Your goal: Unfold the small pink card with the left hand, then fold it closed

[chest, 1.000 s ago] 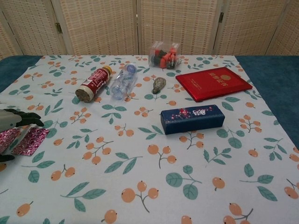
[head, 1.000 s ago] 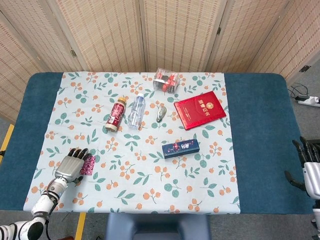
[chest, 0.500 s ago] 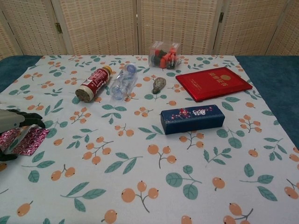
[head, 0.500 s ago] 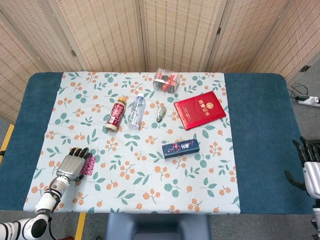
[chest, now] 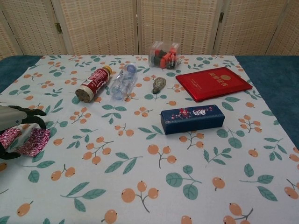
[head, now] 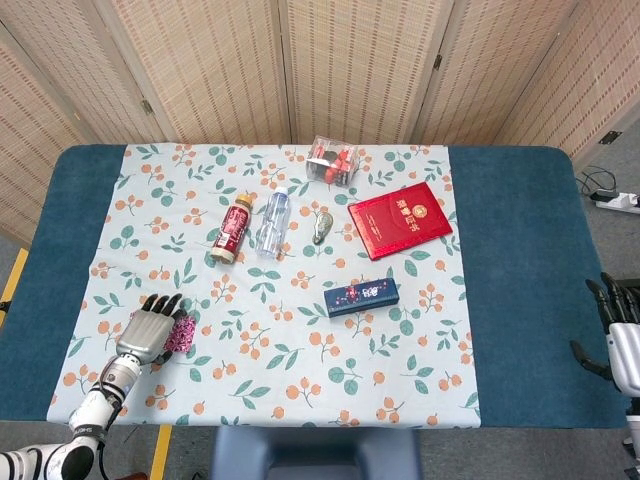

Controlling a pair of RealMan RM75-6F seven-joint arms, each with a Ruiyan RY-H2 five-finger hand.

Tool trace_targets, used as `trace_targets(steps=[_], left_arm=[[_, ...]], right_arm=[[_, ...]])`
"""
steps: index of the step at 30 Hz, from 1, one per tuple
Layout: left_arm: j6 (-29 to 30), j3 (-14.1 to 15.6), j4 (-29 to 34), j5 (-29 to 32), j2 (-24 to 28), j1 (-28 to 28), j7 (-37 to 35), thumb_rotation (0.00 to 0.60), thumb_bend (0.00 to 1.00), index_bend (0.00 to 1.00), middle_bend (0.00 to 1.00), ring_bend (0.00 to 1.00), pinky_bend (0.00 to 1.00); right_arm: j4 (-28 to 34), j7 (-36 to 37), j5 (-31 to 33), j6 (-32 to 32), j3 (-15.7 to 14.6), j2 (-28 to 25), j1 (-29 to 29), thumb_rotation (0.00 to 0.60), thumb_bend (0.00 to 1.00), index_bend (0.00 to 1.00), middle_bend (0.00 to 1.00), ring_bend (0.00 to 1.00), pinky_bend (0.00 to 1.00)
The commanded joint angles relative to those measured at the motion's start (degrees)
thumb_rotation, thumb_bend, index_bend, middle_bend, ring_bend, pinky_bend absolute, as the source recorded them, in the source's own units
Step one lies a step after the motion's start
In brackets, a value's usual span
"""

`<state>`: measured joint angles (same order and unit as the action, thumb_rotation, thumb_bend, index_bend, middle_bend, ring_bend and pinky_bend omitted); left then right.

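Lying at the lower left of the head view, the pink card (head: 180, 332) is held by the left hand (head: 146, 331), fingers (chest: 24, 117) curled over it. Further right, a red bottle (head: 231, 229), a clear bottle (head: 272, 222), a blue box (head: 361, 296) and a red book (head: 400, 220) are seen. At the far right edge, the right hand (head: 618, 340) is spread, with nothing held.
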<state>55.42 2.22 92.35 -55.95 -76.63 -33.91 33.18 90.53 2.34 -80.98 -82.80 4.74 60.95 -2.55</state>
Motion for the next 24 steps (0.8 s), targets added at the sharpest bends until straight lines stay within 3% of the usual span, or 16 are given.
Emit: trace_targets(steps=[1,13,24], left_arm=[[1.01,0.11,1.12,-0.74,1.08,0.57,-0.53,0.6,0.34,0.23,0.0,0.0,0.0],[1.96,1.01,-0.78,0.03,4.86,3.26,-3.65,0.6,0.34,0.22,0.0,0.0,0.0],[-0.53,0.88,-5.86,0.1,3.43,3.98,-6.15,0.6,0.34,0.2,0.0,0.0,0.0]], right_arm=[[-0.07,0.01,0.0,0.13,0.01,0.02,-0.09,0.6,0.32,0.0,0.0,0.0,0.0],[-0.17,0.23,-0.33,-0.08,-0.07,0.05,-0.02,0.6,0.32,0.0,0.0,0.0,0.0],[0.91,-0.83,-0.64,-0.43,-0.09,-0.14,-0.04,0.6,0.32,0.0,0.0,0.0,0.0]])
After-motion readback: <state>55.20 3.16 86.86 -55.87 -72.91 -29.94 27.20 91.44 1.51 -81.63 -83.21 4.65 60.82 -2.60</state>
